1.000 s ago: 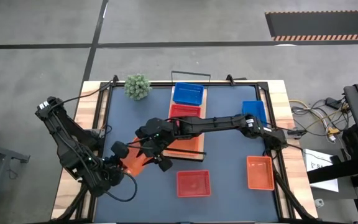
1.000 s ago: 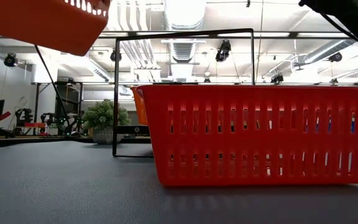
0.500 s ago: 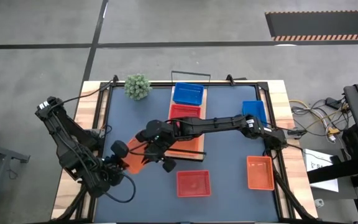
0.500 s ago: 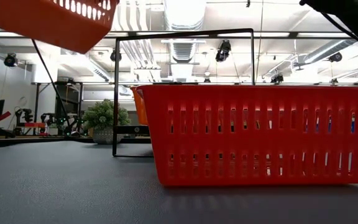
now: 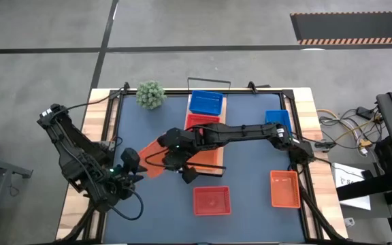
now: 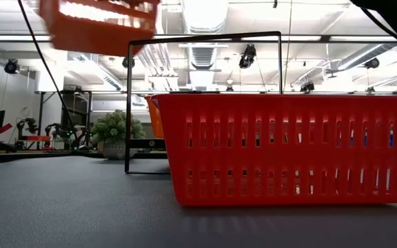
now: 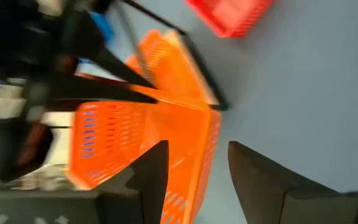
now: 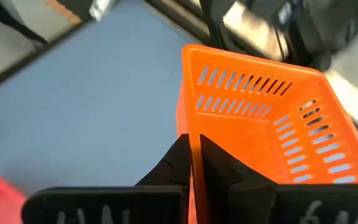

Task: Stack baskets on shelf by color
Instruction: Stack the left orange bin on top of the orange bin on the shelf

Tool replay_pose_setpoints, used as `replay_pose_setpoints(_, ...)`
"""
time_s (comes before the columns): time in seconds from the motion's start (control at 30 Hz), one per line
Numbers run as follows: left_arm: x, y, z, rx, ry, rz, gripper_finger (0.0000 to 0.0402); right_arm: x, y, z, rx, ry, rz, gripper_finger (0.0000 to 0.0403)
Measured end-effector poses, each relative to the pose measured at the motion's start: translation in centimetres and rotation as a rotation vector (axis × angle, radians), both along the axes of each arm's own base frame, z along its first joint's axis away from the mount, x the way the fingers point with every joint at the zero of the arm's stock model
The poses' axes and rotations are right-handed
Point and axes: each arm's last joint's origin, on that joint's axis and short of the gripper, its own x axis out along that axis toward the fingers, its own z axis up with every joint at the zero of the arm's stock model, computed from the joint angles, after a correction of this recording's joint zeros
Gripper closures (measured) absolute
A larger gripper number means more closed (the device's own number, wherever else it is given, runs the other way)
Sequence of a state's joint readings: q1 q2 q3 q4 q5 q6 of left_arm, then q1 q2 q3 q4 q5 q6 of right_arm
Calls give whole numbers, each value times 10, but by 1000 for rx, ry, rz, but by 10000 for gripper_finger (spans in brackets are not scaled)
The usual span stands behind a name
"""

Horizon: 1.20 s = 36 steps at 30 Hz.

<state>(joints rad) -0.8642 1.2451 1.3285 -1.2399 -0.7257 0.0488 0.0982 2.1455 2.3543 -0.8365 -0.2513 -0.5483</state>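
The right hand [image 5: 171, 155] grips an orange basket [image 5: 156, 152] aloft beside the shelf [image 5: 224, 102], the left hand [image 5: 129, 165] spread nearby; blue and red baskets are shelved, several remain on the worktop [image 5: 250, 163].

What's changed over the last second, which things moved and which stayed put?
The right gripper, shut on the orange basket, has carried it toward the shelf; in the low view the basket has slid rightward. The left gripper, open, has come away from that basket. The red basket on the mat, the other orange basket, the blue baskets and the plant ball stayed put.
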Motion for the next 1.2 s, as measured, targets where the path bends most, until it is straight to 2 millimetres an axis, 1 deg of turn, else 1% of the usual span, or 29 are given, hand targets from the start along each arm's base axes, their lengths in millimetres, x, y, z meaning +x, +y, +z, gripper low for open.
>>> replay_pose_setpoints(0.1, -2, 6, 6, 115, -92, 12, 249, -11, -3, 5, -17, 74, -79, 394)
replay_pose_setpoints(0.17, -2, 9, 9, 179, -179, 57, 249, -16, -4, 9, -11, 97, -128, 394)
replay_pose_setpoints(0.23, -2, 12, 11, 203, -294, 139, 249, -18, -3, 14, 13, 95, -193, 394)
replay_pose_setpoints(0.3, -3, 16, 11, 185, -406, 235, 249, -20, 0, 18, 0, 85, -287, 394)
replay_pose_setpoints(0.37, -6, 21, 2, 185, -478, 306, 249, -21, 6, 17, -50, 76, -364, 394)
replay_pose_setpoints(0.47, -12, 28, -21, 212, -551, 368, 249, -25, 15, 14, -103, 98, -432, 394)
replay_pose_setpoints(0.6, -18, 36, -54, 261, -608, 396, 249, -32, 23, 14, -115, 121, -515, 394)
replay_pose_setpoints(0.67, -20, 39, -68, 257, -645, 413, 249, -39, 23, 17, -143, 141, -570, 394)
replay_pose_setpoints(0.77, -24, 43, -83, 259, -651, 414, 249, -48, 20, 23, -134, 159, -663, 394)
replay_pose_setpoints(0.83, -25, 44, -87, 270, -628, 399, 249, -53, 17, 27, -118, 175, -691, 394)
replay_pose_setpoints(0.87, -25, 44, -87, 244, -607, 390, 250, -55, 17, 28, -114, 179, -703, 394)
replay_pose_setpoints(0.97, -22, 39, -86, 119, -501, 322, 263, -60, 17, 32, -101, 187, -723, 394)
replay_pose_setpoints(1.03, -17, 31, -84, 43, -427, 210, 278, -64, 20, 35, -104, 185, -738, 394)
replay_pose_setpoints(1.1, -12, 21, -85, -22, -366, 2, 297, -66, 25, 37, -113, 174, -740, 394)
replay_pose_setpoints(1.2, -12, 9, -91, -52, -345, -461, 328, -67, 33, 36, -132, 158, -741, 394)
